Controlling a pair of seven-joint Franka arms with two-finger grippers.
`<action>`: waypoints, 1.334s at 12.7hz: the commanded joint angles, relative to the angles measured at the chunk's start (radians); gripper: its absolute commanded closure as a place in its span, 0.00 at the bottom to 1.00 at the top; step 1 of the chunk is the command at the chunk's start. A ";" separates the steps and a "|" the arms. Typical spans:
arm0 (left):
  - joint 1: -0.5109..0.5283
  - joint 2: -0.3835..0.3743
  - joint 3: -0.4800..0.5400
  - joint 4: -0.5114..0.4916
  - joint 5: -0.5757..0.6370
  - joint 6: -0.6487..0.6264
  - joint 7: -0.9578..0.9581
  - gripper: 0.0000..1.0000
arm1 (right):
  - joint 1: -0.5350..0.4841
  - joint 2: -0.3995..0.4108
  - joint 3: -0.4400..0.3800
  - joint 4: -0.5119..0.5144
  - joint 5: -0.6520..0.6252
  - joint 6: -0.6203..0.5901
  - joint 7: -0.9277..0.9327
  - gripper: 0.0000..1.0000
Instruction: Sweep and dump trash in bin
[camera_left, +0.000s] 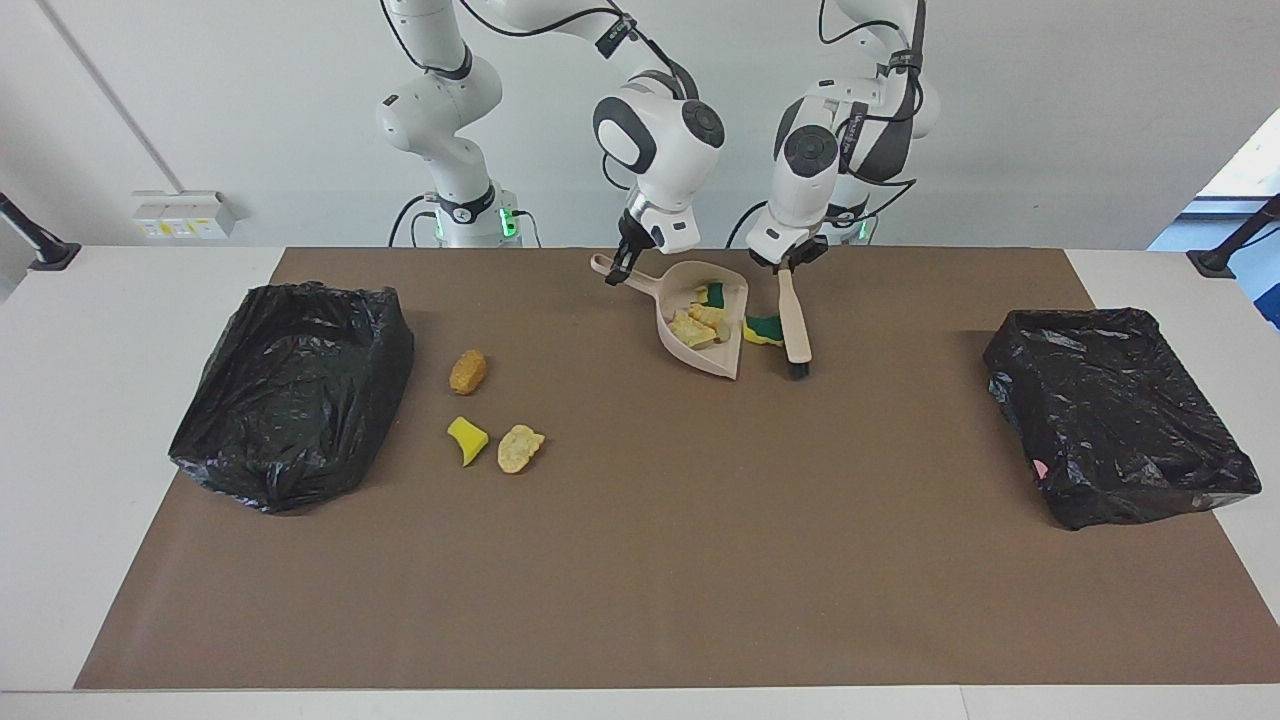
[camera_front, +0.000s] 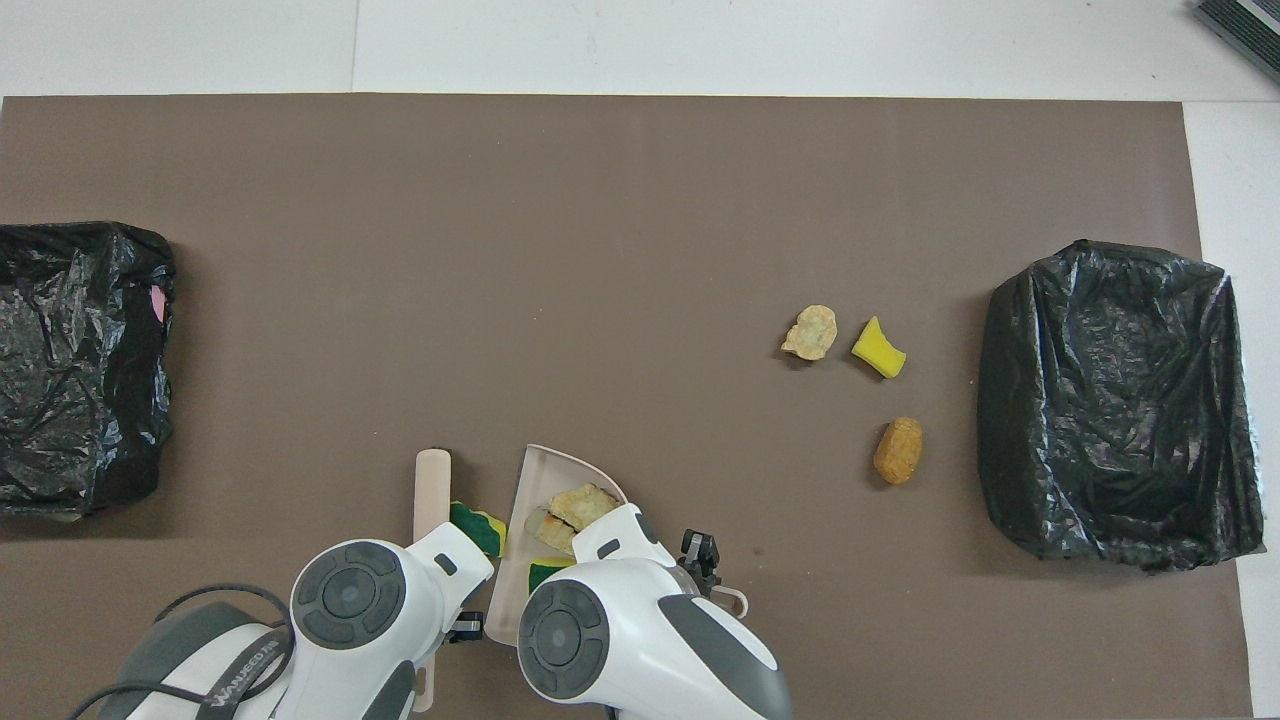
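**Sweep at dustpan mouth**

Left gripper (camera_left: 786, 266) clamped on the beige wooden brush (camera_left: 795, 325); a green-and-yellow sponge scrap (camera_left: 762, 329) lies between it and the beige plastic dustpan (camera_left: 725, 362), held by the handle in the right gripper (camera_left: 619, 270), scraps inside.

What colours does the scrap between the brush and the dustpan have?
The scrap is green on top with a yellow edge. The overhead view shows it best.

Most of the table (camera_left: 640, 560) lies open between the two bins (camera_left: 290, 390) (camera_left: 1120, 425), with only three scraps (camera_left: 495, 425), the dustpan (camera_left: 705, 320) and brush (camera_left: 793, 320) crowding the robots' edge.
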 joint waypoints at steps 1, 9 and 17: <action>-0.041 0.011 0.006 0.007 -0.068 0.020 0.013 1.00 | -0.010 -0.022 0.005 -0.010 -0.005 -0.012 0.022 1.00; -0.086 0.092 0.008 0.171 -0.078 -0.052 -0.003 1.00 | -0.013 -0.019 0.005 -0.009 -0.003 -0.012 0.019 1.00; -0.016 0.093 0.015 0.248 -0.078 -0.092 0.022 1.00 | -0.014 -0.017 0.005 -0.007 -0.003 -0.012 0.018 1.00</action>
